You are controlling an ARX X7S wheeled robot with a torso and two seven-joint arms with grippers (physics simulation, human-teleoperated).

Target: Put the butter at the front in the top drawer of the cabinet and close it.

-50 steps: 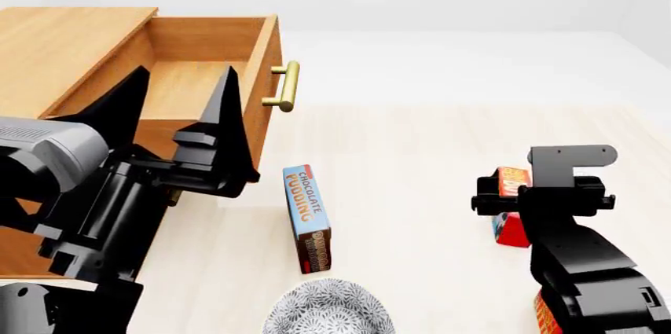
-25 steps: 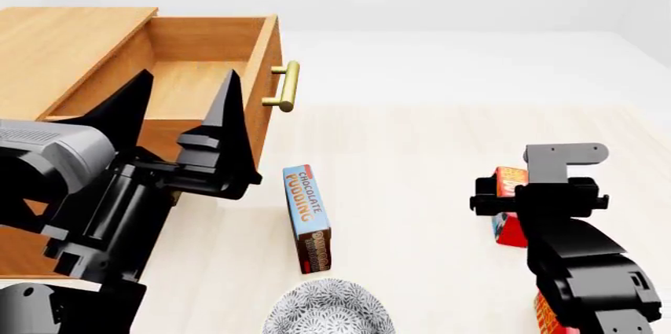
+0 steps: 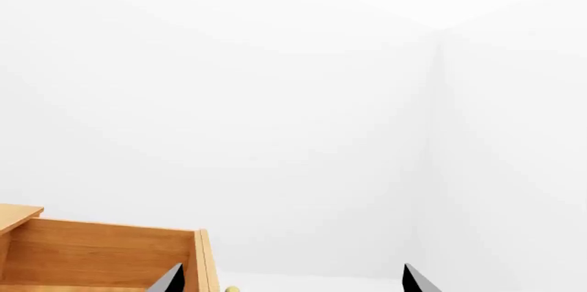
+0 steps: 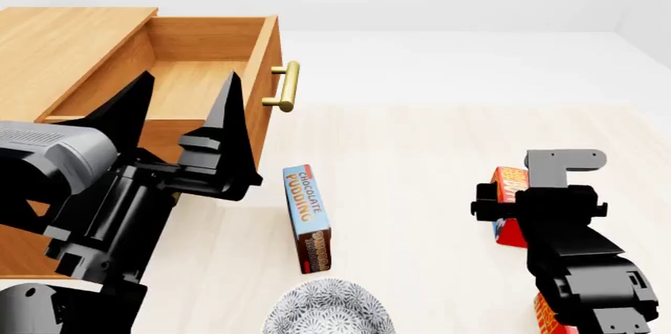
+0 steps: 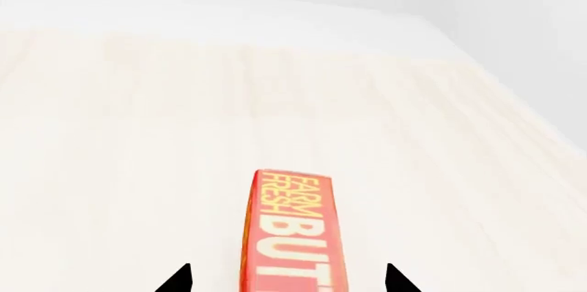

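Head view: orange-brown wooden top drawer (image 4: 199, 75) of the boxy cabinet (image 4: 63, 43) stands pulled out, brass bar handle (image 4: 285, 86) showing. Left tool (image 4: 178, 126), tips spread, hangs before it. Flat red butter carton (image 5: 293, 233) stands on edge near the bench's right edge, between the spread tips of the right tool (image 5: 286, 279), untouched.
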